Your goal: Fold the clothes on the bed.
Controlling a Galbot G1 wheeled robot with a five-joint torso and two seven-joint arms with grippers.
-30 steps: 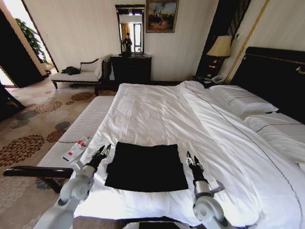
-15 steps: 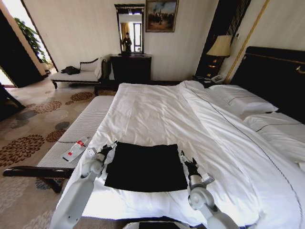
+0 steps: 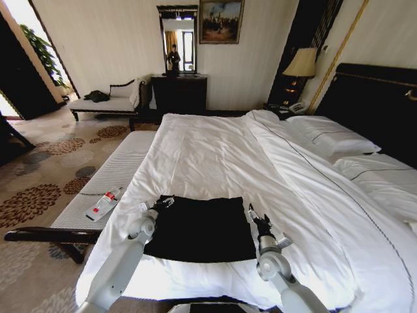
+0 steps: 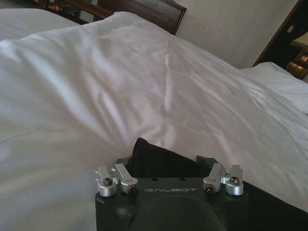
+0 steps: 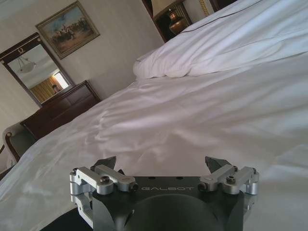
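Head view: left gripper (image 3: 167, 201) now at the far left corner of the black T-shirt (image 3: 199, 228), jaws spread with a raised tip of cloth between them in the left wrist view (image 4: 144, 159), moved in from just outside the shirt's left edge a second ago. Right gripper (image 3: 256, 218) likewise drawn in against the shirt's right edge, jaws spread wide over white sheet, nothing pinched. Shirt already a flat dark rectangle near the foot of the bed (image 3: 215, 156); probably lining up for a further fold, grasp not yet made
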